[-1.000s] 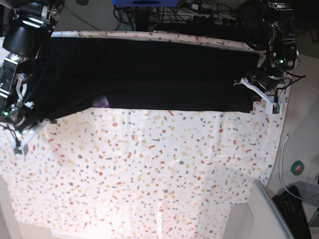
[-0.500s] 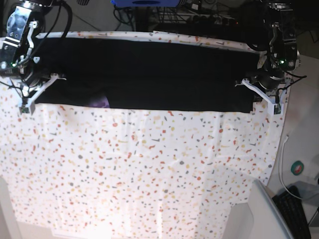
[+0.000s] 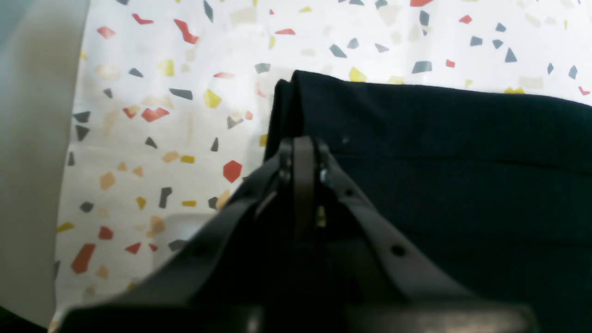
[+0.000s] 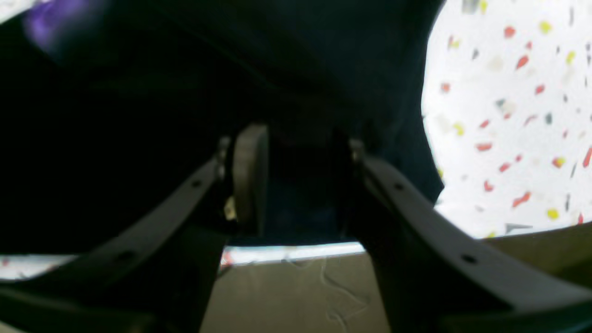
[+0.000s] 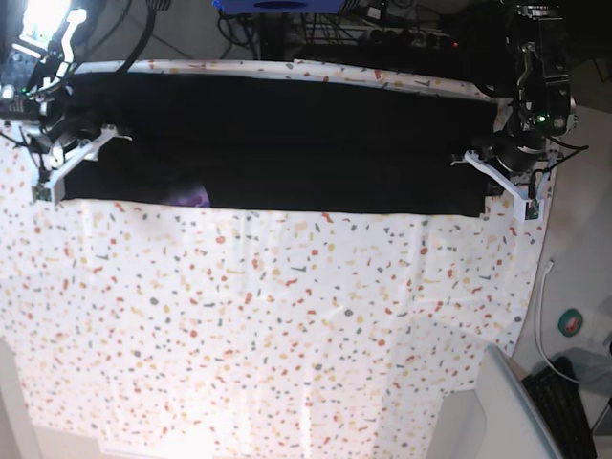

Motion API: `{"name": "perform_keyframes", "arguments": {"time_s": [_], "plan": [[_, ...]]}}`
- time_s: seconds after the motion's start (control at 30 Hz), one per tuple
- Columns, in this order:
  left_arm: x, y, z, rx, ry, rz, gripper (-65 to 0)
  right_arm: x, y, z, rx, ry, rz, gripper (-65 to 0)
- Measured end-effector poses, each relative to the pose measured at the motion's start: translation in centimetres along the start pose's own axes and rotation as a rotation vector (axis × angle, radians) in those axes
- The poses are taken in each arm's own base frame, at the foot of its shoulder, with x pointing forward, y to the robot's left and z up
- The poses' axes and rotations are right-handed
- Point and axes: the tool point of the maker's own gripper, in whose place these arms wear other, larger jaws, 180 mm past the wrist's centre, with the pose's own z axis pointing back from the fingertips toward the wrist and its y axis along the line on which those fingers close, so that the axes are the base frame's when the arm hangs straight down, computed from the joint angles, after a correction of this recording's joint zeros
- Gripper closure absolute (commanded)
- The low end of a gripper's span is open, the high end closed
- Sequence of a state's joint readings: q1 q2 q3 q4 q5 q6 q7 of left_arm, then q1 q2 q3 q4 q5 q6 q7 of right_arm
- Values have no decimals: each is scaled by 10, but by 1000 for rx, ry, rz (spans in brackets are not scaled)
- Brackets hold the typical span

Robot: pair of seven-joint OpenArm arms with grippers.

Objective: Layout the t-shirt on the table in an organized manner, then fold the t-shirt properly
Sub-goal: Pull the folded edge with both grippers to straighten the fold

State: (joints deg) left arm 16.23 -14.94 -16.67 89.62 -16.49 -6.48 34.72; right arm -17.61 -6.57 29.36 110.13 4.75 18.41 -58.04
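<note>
our left claw (image 3: 303,152): black jaws pressed together on the folded corner of the large black soft fabric t-shirt (image 5: 277,143) | our right claw (image 4: 296,175): jaws parted, dark cloth between them, grip unclear | t-shirt: long flat band across the far side of the white confetti-flecked table (image 5: 287,335), purple print showing at its near edge

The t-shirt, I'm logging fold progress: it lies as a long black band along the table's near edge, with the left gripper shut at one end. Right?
Not quite. The t-shirt lies as a long black band along the far edge of the table, as the base view shows. The near part is bare speckled surface. The left gripper is indeed shut at one end, as the left wrist view shows.
</note>
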Motion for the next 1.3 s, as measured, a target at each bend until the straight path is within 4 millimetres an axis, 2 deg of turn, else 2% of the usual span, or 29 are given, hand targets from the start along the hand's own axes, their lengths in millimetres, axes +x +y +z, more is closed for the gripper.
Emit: {"name": "perform_keyframes", "arguments": {"time_s": [0.1, 0.17, 0.2, 0.37, 0.47, 0.53, 0.6, 0.67, 0.73, 0.87, 0.97, 1.13, 1.3], "plan": [[-1, -2, 0, -6, 1, 1, 0, 10, -3, 5, -15, -66, 12, -126], [-1, -4, 0, -10, 1, 7, 0, 12, -1, -1, -3, -91, 10, -18], [-2, -6, -1, -13, 2, 9, 0, 9, -1, -8, 3, -82, 6, 0], [-4, -13, -2, -24, 5, 21, 0, -25, 9, -50, 57, 21, -41, 0], [-4, -12, -2, -23, 5, 19, 0, -40, 9, -56, 60, 58, -46, 0], [-3, -12, -1, -22, 2, 16, 0, -30, 7, -48, 48, 32, -37, 0], [2, -14, 2, -26, -11, 13, 0, -6, 3, -32, 32, -47, -23, 0], [4, -23, 0, -46, -14, 3, 0, 10, 1, -26, 22, -102, -16, 0], [-5, -37, -12, -77, 14, -8, 0, 9, 0, -37, 24, -59, -14, 0], [-40, -58, -32, -127, 124, -27, 0, -5, -8, -73, 37, 38, -27, 0], [-35, -62, -43, -138, 119, -34, 0, -6, -10, -92, 48, 40, -43, 0], [-18, -71, -61, -152, 102, -36, 0, 15, -10, -110, 78, 13, -77, 0], [-10, -74, -62, -160, 95, -30, 0, 34, -17, -116, 76, -29, -83, 0]]}}
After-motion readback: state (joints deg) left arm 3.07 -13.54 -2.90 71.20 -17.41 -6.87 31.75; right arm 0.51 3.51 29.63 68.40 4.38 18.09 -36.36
